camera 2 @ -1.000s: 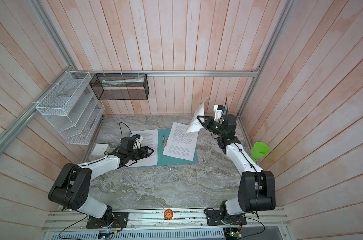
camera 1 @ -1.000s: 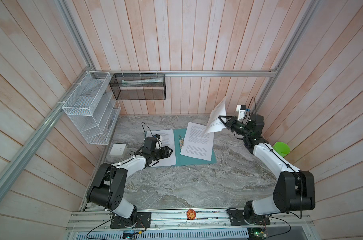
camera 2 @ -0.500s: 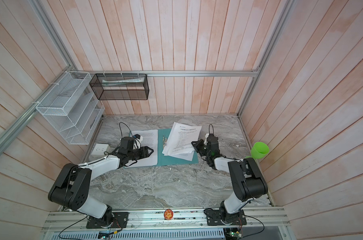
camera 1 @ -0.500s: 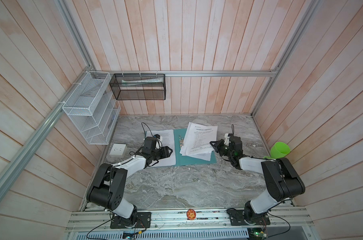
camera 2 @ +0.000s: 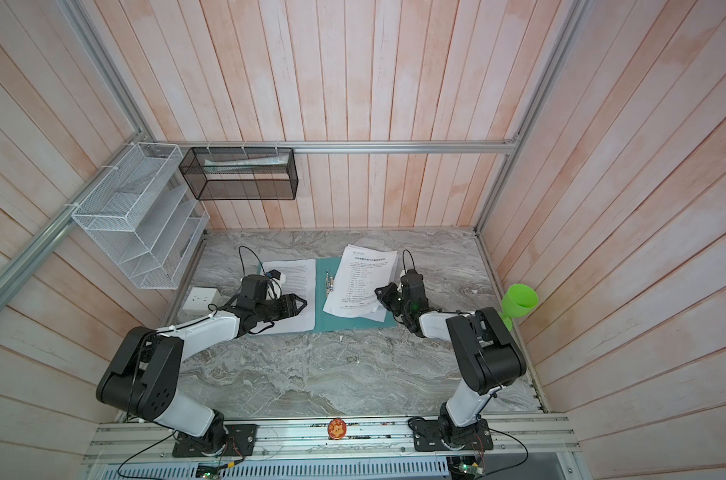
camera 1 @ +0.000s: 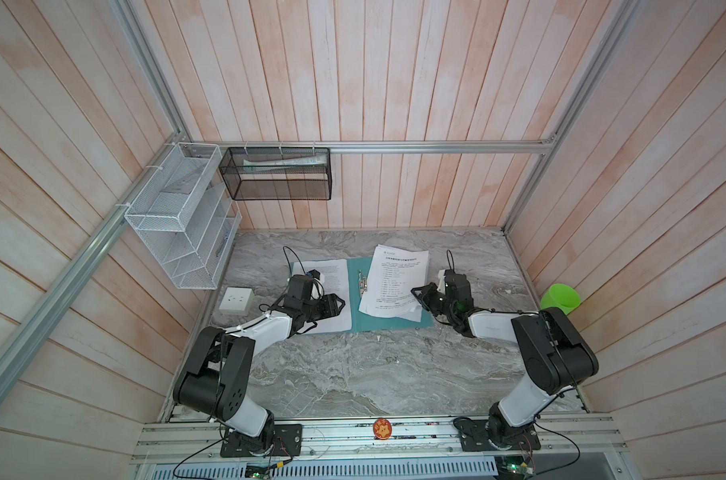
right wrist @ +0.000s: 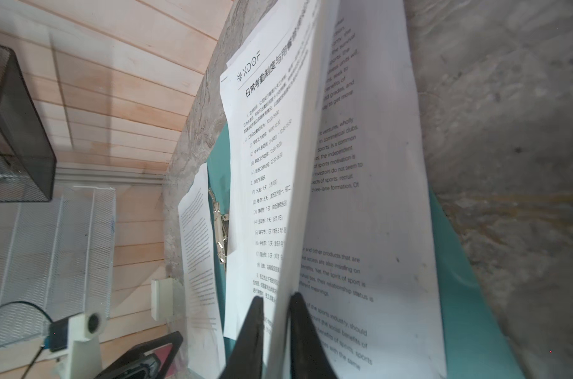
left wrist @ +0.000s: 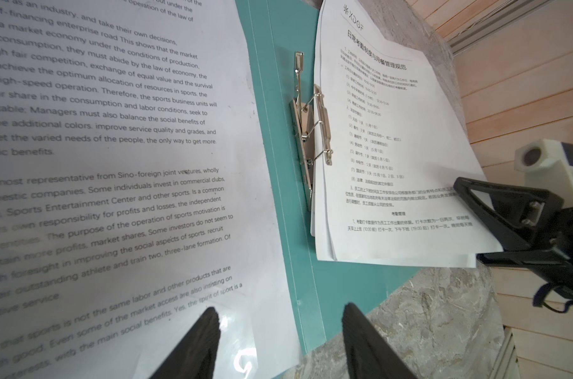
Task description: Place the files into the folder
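The files lie askew on the open folder, with the top sheet's edge between the fingers of the right claw; whether it is pinched or freed cannot be told. The left claw gapes empty. Withdrawing carelessly could drag sheets off onto the surface.

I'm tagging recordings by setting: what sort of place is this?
Probably a mock office desk in a robot test cell: white wire-mesh rack, black mesh basket, folder with papers on a marble-look tabletop.
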Motion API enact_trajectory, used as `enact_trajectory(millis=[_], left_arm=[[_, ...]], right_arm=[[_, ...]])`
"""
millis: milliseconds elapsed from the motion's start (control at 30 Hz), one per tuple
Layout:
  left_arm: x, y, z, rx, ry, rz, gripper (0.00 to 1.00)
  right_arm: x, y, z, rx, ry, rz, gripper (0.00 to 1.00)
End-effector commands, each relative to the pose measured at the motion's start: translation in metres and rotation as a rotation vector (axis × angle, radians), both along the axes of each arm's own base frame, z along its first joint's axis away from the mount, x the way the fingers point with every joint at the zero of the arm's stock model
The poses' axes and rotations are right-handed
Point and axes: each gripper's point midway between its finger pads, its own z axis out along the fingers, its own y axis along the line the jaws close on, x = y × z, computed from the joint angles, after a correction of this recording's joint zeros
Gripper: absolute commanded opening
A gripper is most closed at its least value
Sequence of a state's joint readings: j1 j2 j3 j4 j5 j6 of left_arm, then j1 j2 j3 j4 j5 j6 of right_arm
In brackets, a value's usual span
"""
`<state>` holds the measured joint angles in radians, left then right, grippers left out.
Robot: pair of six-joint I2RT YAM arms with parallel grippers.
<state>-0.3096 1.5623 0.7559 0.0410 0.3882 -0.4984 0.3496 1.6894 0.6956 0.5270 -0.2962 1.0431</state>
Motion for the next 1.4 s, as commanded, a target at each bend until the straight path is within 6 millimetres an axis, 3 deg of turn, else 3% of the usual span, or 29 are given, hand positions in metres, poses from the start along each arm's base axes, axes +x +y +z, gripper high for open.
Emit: enact_trajectory(millis=[0,133,267,367,600,767,867,1033,1133,1367], left_arm=[[-0.003,0.003,-0.006,0.005,0.014,0.009,0.62],[-0.003,0.004,-0.004,0.01,0.01,0.01,0.62],[-0.004,0.005,0.003,0.011,-0.007,0.012,0.62],[-0.003,0.004,0.009,0.004,-0.019,0.009,0.63],[0.0,0.0,0.018,-0.018,-0.04,-0.002,0.63],[0.003,-0.013,0.016,-0.059,-0.028,-0.018,0.63],[0.003,-0.026,0.013,-0.084,-0.025,-0.046,0.63],[0.008,-0.041,0.008,-0.086,-0.007,-0.065,0.63],[0.011,-0.044,0.005,-0.105,0.007,-0.06,0.62],[0.016,-0.054,0.002,-0.091,0.016,-0.092,0.62]], right_arm=[[0.001,0.009,-0.009,-0.066,0.021,0.015,0.23],[-0.007,0.021,-0.017,-0.156,0.058,0.075,0.44],[-0.015,0.004,-0.016,-0.296,0.091,0.087,0.57],[-0.025,-0.011,-0.01,-0.37,0.109,0.119,0.58],[-0.061,-0.057,-0.02,-0.422,0.201,0.163,0.58],[-0.05,-0.081,-0.024,-0.434,0.166,0.113,0.45],[-0.04,-0.075,-0.032,-0.411,0.166,0.165,0.3],[-0.027,-0.066,-0.04,-0.368,0.152,0.176,0.15],[-0.02,-0.062,-0.039,-0.349,0.142,0.181,0.1],[-0.013,-0.057,-0.047,-0.367,0.175,0.211,0.1]])
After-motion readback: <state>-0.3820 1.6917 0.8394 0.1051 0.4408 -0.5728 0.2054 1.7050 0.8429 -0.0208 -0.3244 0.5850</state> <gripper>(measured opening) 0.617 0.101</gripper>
